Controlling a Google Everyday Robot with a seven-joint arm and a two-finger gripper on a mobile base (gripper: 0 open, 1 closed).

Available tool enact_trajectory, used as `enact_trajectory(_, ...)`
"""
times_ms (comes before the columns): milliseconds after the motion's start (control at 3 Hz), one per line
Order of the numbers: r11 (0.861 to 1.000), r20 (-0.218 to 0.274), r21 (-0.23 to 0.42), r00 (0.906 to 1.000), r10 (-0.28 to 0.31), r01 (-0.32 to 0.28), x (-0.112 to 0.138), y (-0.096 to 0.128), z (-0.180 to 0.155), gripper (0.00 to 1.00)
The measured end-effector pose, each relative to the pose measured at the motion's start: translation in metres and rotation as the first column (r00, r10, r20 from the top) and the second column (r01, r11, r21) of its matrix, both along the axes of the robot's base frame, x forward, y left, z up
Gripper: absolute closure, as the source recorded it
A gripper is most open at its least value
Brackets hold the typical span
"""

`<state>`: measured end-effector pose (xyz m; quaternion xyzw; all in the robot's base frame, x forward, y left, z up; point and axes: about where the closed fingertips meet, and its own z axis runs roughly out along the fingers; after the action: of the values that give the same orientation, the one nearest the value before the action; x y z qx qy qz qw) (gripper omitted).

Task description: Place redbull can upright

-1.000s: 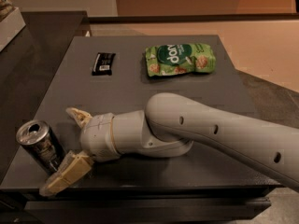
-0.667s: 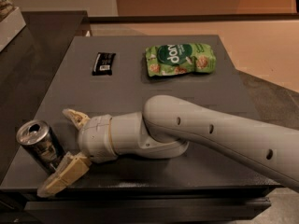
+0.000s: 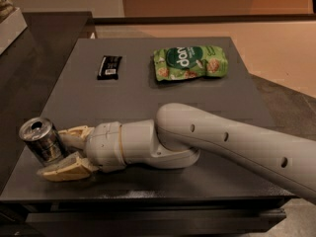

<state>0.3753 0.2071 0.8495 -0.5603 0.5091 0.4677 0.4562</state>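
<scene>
The redbull can point(image 3: 40, 139) is at the table's front left corner, nearly upright, its silver top with the pull-tab facing up and its sides dark. My gripper point(image 3: 53, 153) reaches it from the right and is closing around its lower body. One tan finger point(image 3: 74, 133) is behind the can and the other point(image 3: 64, 171) is in front of it. The can's base is hidden by the front finger, so I cannot tell whether it rests on the table.
The dark grey table point(image 3: 148, 90) holds a green snack bag point(image 3: 190, 63) at the back right and a small flat black wrapper point(image 3: 109, 67) at the back left. My white arm point(image 3: 222, 142) crosses the front right. The table's front edge lies just below the gripper.
The fingers stood wide apart beside the can; now they are closing around it. The can sits slightly higher in view than before.
</scene>
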Motion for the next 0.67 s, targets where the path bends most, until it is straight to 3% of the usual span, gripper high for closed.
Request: enact_trajectory(667, 0.999, 0.030, 0.041, 0.9994, -0.017, 0.015, 0.0051, -0.0090, 0.0126, 0.94)
